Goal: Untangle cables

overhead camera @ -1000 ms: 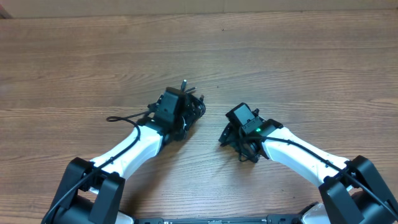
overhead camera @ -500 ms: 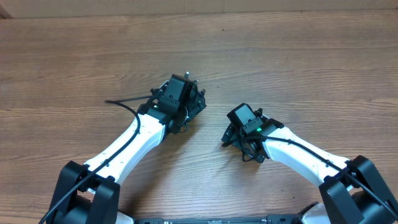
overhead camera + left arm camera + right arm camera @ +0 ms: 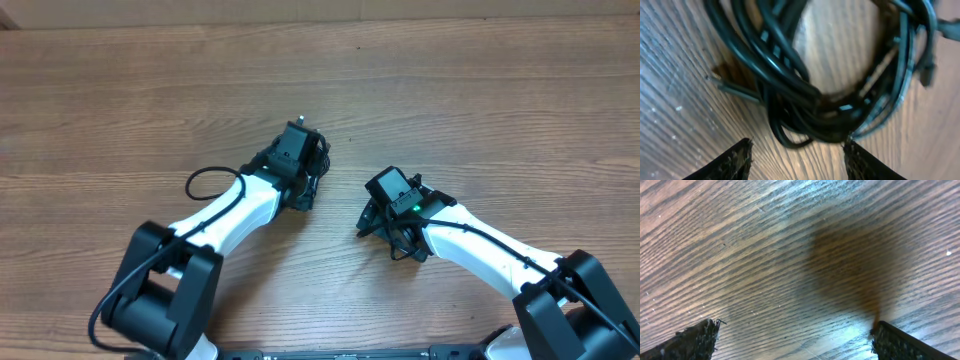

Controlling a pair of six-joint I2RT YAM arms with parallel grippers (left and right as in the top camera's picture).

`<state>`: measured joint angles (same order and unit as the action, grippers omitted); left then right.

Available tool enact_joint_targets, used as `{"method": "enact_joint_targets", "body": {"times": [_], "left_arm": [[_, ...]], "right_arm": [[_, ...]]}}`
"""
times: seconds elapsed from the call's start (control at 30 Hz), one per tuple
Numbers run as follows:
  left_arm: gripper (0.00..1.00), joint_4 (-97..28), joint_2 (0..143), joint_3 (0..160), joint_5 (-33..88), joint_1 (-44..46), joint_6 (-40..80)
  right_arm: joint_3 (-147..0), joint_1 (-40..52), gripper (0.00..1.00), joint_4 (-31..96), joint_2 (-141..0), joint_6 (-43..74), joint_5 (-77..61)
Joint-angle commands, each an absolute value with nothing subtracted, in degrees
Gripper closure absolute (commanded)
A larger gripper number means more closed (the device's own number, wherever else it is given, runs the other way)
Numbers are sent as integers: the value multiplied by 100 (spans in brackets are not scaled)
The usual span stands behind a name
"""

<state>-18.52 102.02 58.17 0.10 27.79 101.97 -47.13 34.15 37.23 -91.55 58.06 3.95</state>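
- Two arms reach in from the near edge: the left arm (image 3: 225, 215) and the right arm (image 3: 480, 245), both with white shells and black joints.
- There are two grippers, one on each arm. Each wrist view shows two dark, rough-textured fingertips.
- The left gripper (image 3: 800, 160) is released, its fingertips (image 3: 732, 162) spread partway. It hangs just over the cables (image 3: 795, 82).
- The cables are thin, glossy black cords with a round section, wound into one looped knot on the table. The strands cross and overlap so much that I cannot count them separately.
- The lowest loop of the knot sags into the gap between the left fingertips. I cannot tell whether it touches either one.
- A small plug end (image 3: 927, 75) sticks out at the right of the knot, and a thin straight tip (image 3: 732, 89) pokes out at its left.
- From overhead, the left gripper covers nearly all of the knot, which lies left of centre.
- The right gripper (image 3: 795, 342) is also released, its fingertips (image 3: 692, 340) wide apart. It sits over bare wood to the right, well apart from the knot.
- The table (image 3: 480, 90) is brown wood-grain with fine streaks.
- A thicker black wire (image 3: 205, 182) loops out from the left arm.
- A green light (image 3: 414, 208) glows on the right wrist.
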Motion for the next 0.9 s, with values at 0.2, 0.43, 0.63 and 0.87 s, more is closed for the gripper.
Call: {"method": "enact_joint_targets", "body": {"times": [0.2,0.43,0.63,0.87], "left_arm": [[32,-1776,10425,5898,-447,2803,10436],[18,-1037,10398,5916,-237,2630,10276],[31,-1315,10414,5913,-34,2309,10263],[44,-1472,10462,5913,-99,2340,10263]], "right_arm": [[-4687,3389,2,3675,-9024,5669,515],[-4687,3389,3,3651,-9024,5671,541],[-4687,3389,2,3618,-9024,5671,554],[-4687,3389,2,3588,-9024,5671,554]]}}
